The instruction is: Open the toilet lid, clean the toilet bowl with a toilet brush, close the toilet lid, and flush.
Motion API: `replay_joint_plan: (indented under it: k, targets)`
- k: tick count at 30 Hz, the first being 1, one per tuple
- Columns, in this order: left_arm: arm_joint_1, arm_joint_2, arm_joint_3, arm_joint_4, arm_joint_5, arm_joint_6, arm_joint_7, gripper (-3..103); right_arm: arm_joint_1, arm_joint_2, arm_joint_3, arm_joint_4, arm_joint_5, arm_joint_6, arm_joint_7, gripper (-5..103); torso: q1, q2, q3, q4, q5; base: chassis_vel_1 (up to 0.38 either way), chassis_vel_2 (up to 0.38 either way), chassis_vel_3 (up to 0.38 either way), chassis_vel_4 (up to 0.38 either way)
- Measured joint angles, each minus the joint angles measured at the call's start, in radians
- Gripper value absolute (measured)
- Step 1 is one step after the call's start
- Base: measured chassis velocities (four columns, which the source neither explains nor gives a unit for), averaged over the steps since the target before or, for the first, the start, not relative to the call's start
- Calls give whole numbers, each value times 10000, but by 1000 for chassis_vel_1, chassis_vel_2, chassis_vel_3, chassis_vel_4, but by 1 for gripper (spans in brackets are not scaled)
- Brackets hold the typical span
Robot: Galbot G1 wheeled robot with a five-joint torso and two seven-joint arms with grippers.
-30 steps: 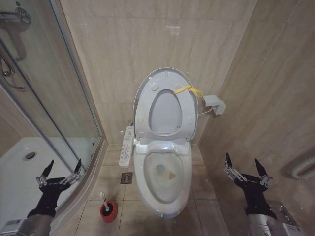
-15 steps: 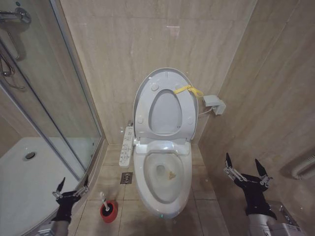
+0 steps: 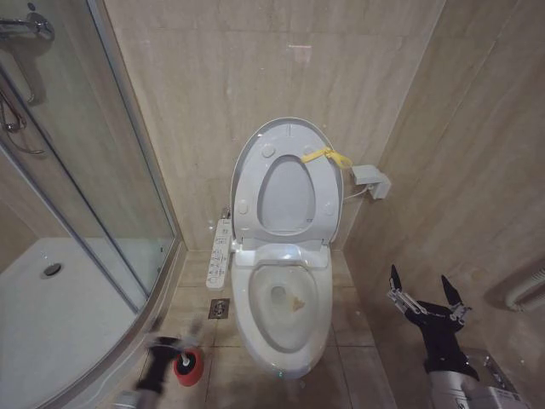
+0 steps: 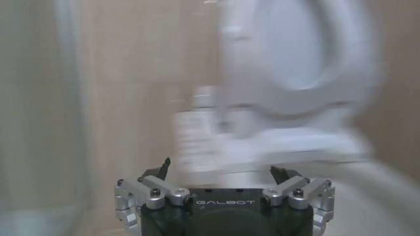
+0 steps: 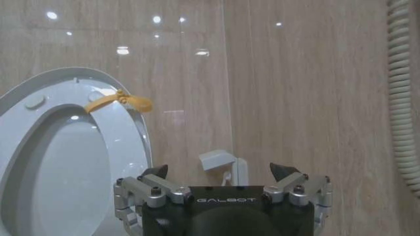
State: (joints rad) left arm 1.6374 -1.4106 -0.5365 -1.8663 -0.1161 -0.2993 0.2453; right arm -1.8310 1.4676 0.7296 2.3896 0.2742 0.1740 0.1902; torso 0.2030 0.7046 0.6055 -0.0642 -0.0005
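Nearest the camera in the head view, the left gripper [image 3: 174, 342] is a motion-blurred shape low over the floor tiles, right beside the red cup holder [image 3: 188, 365] of the toilet brush [image 3: 181, 350]. A second ago it hung well to the left, in front of the shower enclosure [image 3: 81, 213], and half a second ago it was partway across; it has now swung in next to the brush. Its fingers spread apart in the left wrist view [image 4: 223, 173], holding nothing. The brush handle stands in the holder on the floor, just left of the toilet bowl [image 3: 285, 311].

On the other side, the right gripper [image 3: 423, 291] hangs at the same spot as in both earlier frames, near the right wall, its fingers open and empty; the right wrist view [image 5: 220, 171] shows the same spread.

The bowl sits between the two arms, with its button panel [image 3: 220, 251] along its left side. Farther back, the toilet lid [image 3: 285, 175] stands raised against the tiled wall with the seat up against it, as before, its yellow strap [image 3: 325, 155] at the top edge. A small white box [image 3: 370, 180] is on the wall to its right.
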Motion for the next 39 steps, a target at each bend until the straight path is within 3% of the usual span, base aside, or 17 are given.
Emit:
replay_joint_plan:
  k: [15,18,21,23,25,27,31,39]
  targets:
    - [505,-256,57,-562,429,-252,136,100,0,0,0,0,0,0,0,100,0,0,-1,1,7,0,0,0,0]
    - [626,-369,-10,-666,628,-329,-137,100,0,0,0,-1,0,0,0,100,0,0,-1,1,6,0,0,0,0]
    - [775,-580,-116,-704,839,-460,-670,100,0,0,0,-1,0,0,0,100,-1,0,-1,2,6,0,0,0,0]
    - [874,-810,-213,-568,887,-562,-1429,100,0,0,0,0,0,0,0,100,0,0,-1,1,6,0,0,0,0]
    - [902,-870,-266,-481,910,-611,-1625,100,0,0,0,0,0,0,0,100,0,0,-1,1,5,0,0,0,0]
    - [938,-985,-511,-55,1156,-938,-1971,100,0,0,0,0,0,0,0,100,-1,0,-1,2,6,0,0,0,0]
    - [896,-953,-764,726,1225,-1405,-2031,100,0,0,0,0,0,0,0,100,0,0,-1,3,4,0,0,0,0]
    - [24,-427,-1045,2590,638,-1860,-1516,100,1,0,0,-1,0,0,0,100,0,0,0,1,3,0,0,0,0]
